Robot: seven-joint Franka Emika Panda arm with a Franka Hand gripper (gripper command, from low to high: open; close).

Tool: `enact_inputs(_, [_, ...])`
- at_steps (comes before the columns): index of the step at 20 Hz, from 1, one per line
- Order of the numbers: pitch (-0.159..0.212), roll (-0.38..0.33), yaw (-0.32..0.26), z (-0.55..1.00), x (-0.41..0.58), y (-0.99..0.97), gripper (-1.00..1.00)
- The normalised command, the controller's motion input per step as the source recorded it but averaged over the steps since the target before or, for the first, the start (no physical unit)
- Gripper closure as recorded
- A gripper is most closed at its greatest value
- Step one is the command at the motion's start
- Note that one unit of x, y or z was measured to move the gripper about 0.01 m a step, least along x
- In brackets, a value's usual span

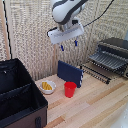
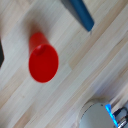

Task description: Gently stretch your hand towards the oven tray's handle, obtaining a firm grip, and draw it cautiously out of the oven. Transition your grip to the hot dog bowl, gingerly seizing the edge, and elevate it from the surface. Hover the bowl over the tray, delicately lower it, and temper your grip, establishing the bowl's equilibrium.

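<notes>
right now your hot dog bowl (image 1: pixel 47 87) sits on the pale wooden counter (image 1: pixel 95 107), small and white with yellow-orange pieces inside, close to the big black case (image 1: pixel 19 95) at the exterior view's left. just beside it, toward the exterior view's right, stands the red cup (image 1: pixel 70 89), upright and apart from the bowl. behind the cup a blue upright box (image 1: pixel 69 73) stands on edge.

look to the exterior view's right and you find the oven (image 1: pixel 113 55), dark with a silvery top, and the oven tray (image 1: pixel 100 68) of thin parallel bars already drawn out in front of it, sloping down toward the counter. the tray's handle (image 1: pixel 95 74) runs along its front edge, untouched.

your claw (image 1: pixel 69 45) hangs high above the blue box and the cup, well clear of everything, its two blue-tipped fingers (image 1: pixel 62 47) spread apart and holding nothing.

from the wrist view you look down on the red cup (image 2: pixel 43 62), blurred, with the blue box's edge (image 2: pixel 81 15) nearby and a blue fingertip (image 2: pixel 109 109) at the corner of the picture.
</notes>
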Motion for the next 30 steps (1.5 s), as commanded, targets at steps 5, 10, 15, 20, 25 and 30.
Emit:
enact_inputs(5, [0.000, 0.159, -0.106, -0.22, 0.000, 0.57, -1.00])
enact_inputs(10, [0.002, 0.104, -0.068, -0.32, 0.000, 0.42, -1.00])
enact_inputs(15, [0.022, 0.033, 0.006, -0.35, 0.000, 0.24, -1.00])
enact_inputs(20, [0.021, 0.005, 0.058, -0.40, 0.000, 0.16, -1.00])
enact_inputs(25, [-0.012, -0.002, 0.072, -0.42, -0.010, 0.05, -1.00])
enact_inputs(30, [-0.084, -0.043, 0.066, -0.38, -0.048, 0.00, -1.00])
